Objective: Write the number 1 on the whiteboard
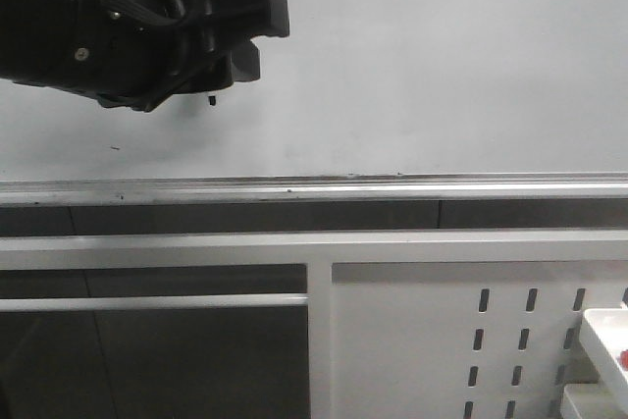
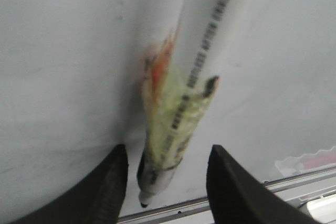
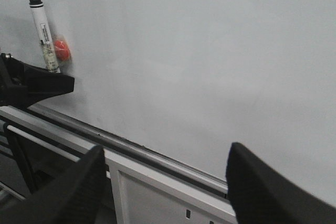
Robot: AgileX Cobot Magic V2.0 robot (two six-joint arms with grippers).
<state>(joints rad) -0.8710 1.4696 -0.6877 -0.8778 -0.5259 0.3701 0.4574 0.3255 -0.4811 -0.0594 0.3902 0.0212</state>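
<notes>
Front view: a marker (image 1: 212, 100) is between the left gripper's open fingers near the whiteboard (image 1: 442, 66) upper left corner; no number 1 is seen. The marker must still be gripped for a straight downward stroke; the right gripper (image 3: 163, 182) is spread

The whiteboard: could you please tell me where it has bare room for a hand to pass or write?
The whiteboard is bare across its middle and right, from the left gripper over to the right edge and down to the silver rail. It is crowded only at the upper left, where that gripper is open around the marker near the surface.
</notes>
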